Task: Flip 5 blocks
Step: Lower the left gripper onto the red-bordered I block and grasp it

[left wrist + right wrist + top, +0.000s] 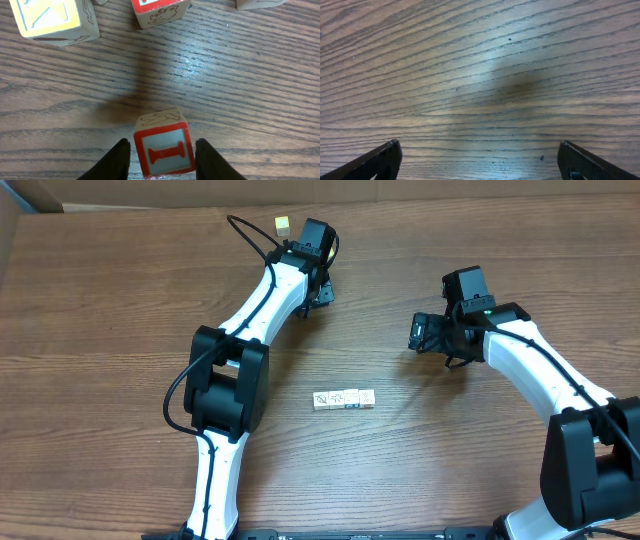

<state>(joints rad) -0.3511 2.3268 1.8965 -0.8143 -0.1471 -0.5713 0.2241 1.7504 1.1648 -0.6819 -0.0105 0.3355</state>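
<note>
inventory, table (120, 330) of brown wood grain. arms: two, white and black, one entered from the near left and one from the near right. cubes counted from overhead: six, one partly hidden behind the left gripper. a row of four cubes (343, 399) is laid side by side, touching, at the middle of the table between the two arms; their top faces are pale with small dark drawings, and one is tinged green. the details are too small to be read. one yellow-faced cube (47, 17) is seen overhead at the far edge, just beyond the left arm's wrist. cubes counted in the left wrist view: four. a red-bordered cube (165, 154), white-faced with a red letter i, is found at the near edge; the yellow-faced cube is set far left; a red-topped cube (161, 14) with a drawn side is set far centre; a fourth cube (260, 4) is cut off at the far right, so its face cannot be told. left gripper (162, 144): placed at the far middle of the table, its fingers set narrow on either side of the red-bordered cube, just beside its two sides. whether the cube is pressed or merely flanked cannot be told. right gripper (479, 146): held over bare wood at the right, well apart from the row, fingers spread wide, nothing between them.
</note>
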